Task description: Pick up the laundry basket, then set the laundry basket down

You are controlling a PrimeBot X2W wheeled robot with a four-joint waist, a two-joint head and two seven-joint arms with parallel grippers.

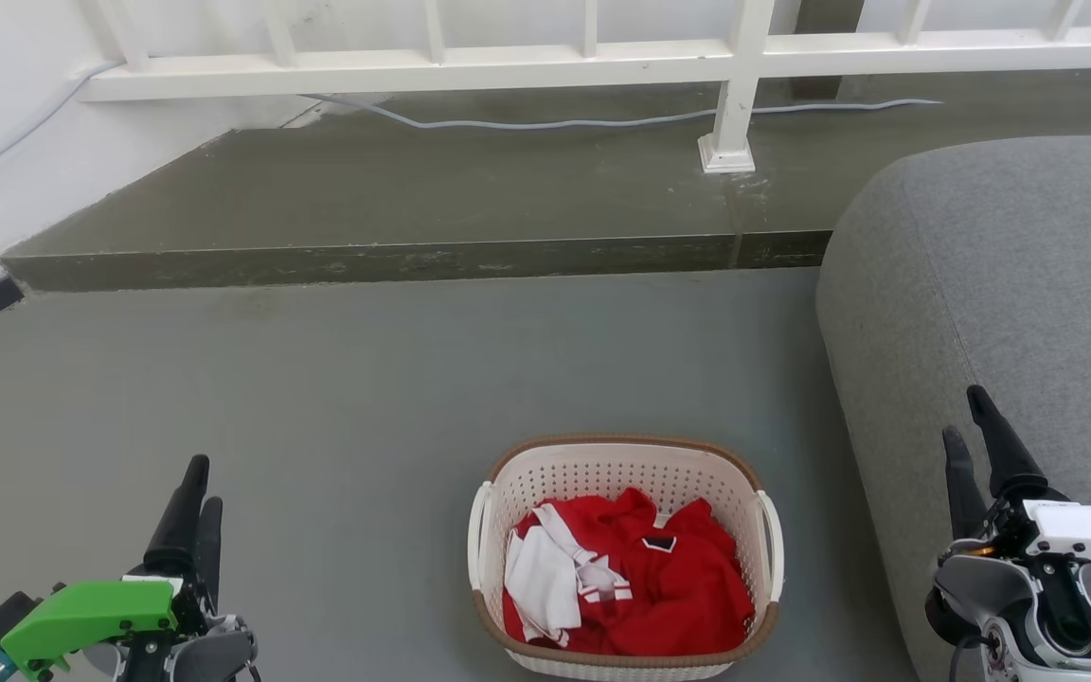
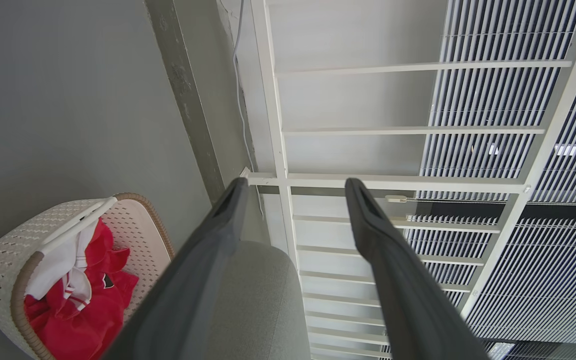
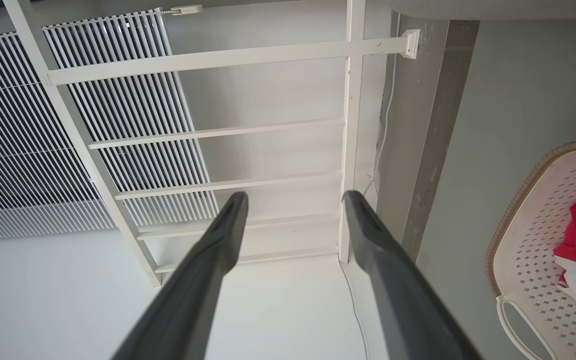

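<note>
Two white handles [image 1: 476, 535] flank the basket [image 1: 602, 472], a cream perforated tub with a brown woven-look rim, holding red and white clothes [image 1: 678, 587]. It sits on the grey floor [image 1: 366, 379] between the left hand [image 1: 203, 483] and right hand [image 1: 965, 413], touching neither; both hands' fingers stand apart.

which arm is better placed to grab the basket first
Right, likely: in the head view the right gripper sits nearer the basket than the left gripper does. Both are open and empty, so the edge is slim.
</note>
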